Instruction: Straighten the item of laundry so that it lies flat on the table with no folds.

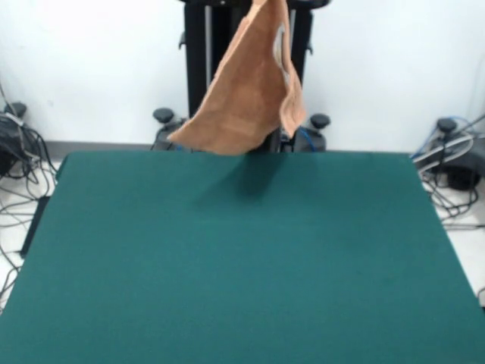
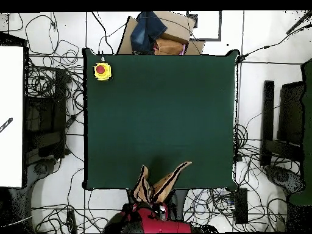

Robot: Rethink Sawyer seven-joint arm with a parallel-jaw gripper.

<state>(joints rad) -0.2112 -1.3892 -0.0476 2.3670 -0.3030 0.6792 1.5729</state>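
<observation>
One light orange-tan terry-cloth towel (image 1: 250,91) hangs in the air above the far edge of the large rectangular desk (image 1: 242,265), which is covered in plain dark green felt-like cloth. In the front view we see the towel drop from the top edge of the picture in front of the black pedestal (image 1: 204,68), narrow at the top and widening downward into a slanted lower hem. Its lowest corner hangs to the picture's left, close over the desk's far edge, while a folded flap droops on the picture's right side. We see a soft shadow (image 1: 242,182) on the green cloth just below the towel, and we cannot tell for certain whether any part of the hem touches the surface.

In the overhead view the towel (image 2: 159,183) shows as a bunched, forked shape at the desk's (image 2: 158,109) bottom edge, just above the red arm (image 2: 159,224) at the robot's base. The tool itself is clenched on the towel.

Near the desk's top left corner in the overhead view sits a yellow box with a round red button (image 2: 102,70), well apart from the towel. Beyond the desk's top edge lie brown cardboard (image 2: 177,33) and dark blue fabric (image 2: 147,30) on the floor.
</observation>
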